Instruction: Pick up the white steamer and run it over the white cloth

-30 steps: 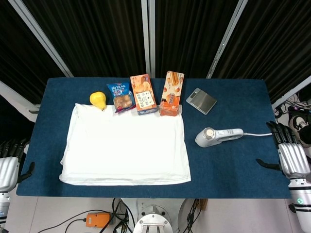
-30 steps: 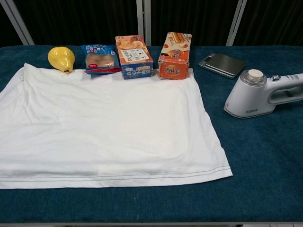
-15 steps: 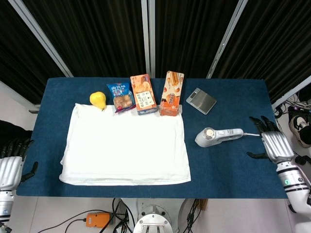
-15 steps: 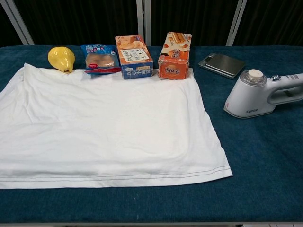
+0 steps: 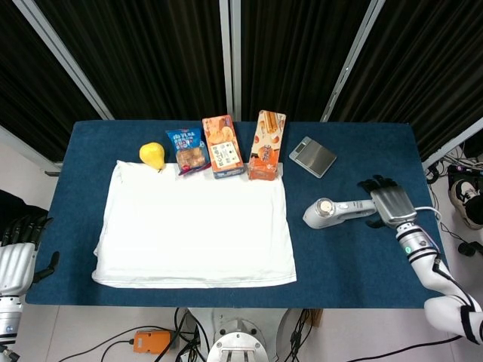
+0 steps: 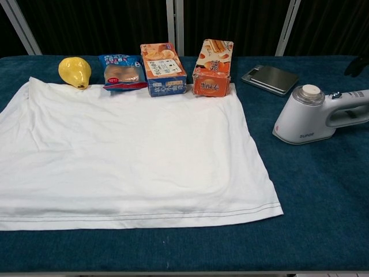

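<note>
Blue table (image 5: 362,256) fills most of the head view. White cloth (image 5: 195,230) lies flat on its left-centre part, w/ a stitched hem along the near edge.

Right hand (image 5: 391,204) is over the handle end of the white steamer (image 5: 339,211), fingers pointing toward it; they look loosely spread, but can't tell if they're touching the handle yet. In the chest view only dark fingertips show at the right edge. The steamer lies on the table right of the cloth, well apart from it, head toward the cloth.

Left hand (image 5: 16,253) hangs off the table's left edge, fingers apart, holding nothing.

Along the cloth's far edge, left to right: yellow pear (image 5: 152,155), blue snack bag (image 5: 187,150), orange-and-blue box (image 5: 223,145), orange box (image 5: 267,145). Small grey scale (image 5: 312,156) sits behind the steamer.
</note>
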### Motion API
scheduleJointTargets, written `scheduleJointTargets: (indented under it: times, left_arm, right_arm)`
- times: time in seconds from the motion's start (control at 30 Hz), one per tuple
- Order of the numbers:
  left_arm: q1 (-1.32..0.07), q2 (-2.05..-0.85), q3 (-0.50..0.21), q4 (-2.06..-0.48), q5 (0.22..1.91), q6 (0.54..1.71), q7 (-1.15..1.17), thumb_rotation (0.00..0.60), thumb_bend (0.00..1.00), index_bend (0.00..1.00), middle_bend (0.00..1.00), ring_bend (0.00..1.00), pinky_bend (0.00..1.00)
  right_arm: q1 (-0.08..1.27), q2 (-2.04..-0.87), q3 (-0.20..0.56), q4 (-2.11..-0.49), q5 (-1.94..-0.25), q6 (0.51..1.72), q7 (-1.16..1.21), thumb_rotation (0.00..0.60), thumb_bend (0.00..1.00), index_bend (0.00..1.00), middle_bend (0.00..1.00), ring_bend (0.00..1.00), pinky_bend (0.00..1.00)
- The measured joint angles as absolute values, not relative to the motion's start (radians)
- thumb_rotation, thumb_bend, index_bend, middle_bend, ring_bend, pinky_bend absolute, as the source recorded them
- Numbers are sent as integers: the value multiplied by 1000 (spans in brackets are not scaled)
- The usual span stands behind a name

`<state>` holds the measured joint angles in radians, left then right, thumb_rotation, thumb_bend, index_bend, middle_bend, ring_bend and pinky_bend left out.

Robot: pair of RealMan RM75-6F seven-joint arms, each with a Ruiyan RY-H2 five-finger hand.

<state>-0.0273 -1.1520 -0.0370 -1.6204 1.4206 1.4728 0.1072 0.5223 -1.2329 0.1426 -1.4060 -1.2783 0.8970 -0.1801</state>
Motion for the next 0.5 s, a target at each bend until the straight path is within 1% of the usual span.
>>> scheduleJointTargets:
  times: [0.1, 0.17, 0.27, 0.5]
  left_arm:
    - [-27, -1153, -36, -1619, 1417, 1471, 107, 600, 327, 140, 125, 35, 0]
    - [-26, -1153, -36, -1618, 1416, 1471, 106, 600, 327, 140, 125, 35, 0]
    - [-25, -1153, -36, -1617, 1416, 1474, 105, 600, 327, 140, 124, 35, 0]
    - [-22, -1156, -35, -1612, 1410, 1474, 100, 600, 327, 140, 125, 35, 0]
  right_arm:
    - [534, -1282, 136, -1352, -1300, 906, -172, 600, 348, 353, 339, 226, 285]
    - [539, -1318, 134, -1312, -1317, 921, -158, 600, 395, 389, 362, 250, 306]
    - [546, -1363, 131, -1257, -1343, 943, -124, 600, 431, 425, 386, 277, 331]
    - [564, -1439, 122, -1153, -1378, 962, -70, 600, 441, 443, 397, 289, 343]
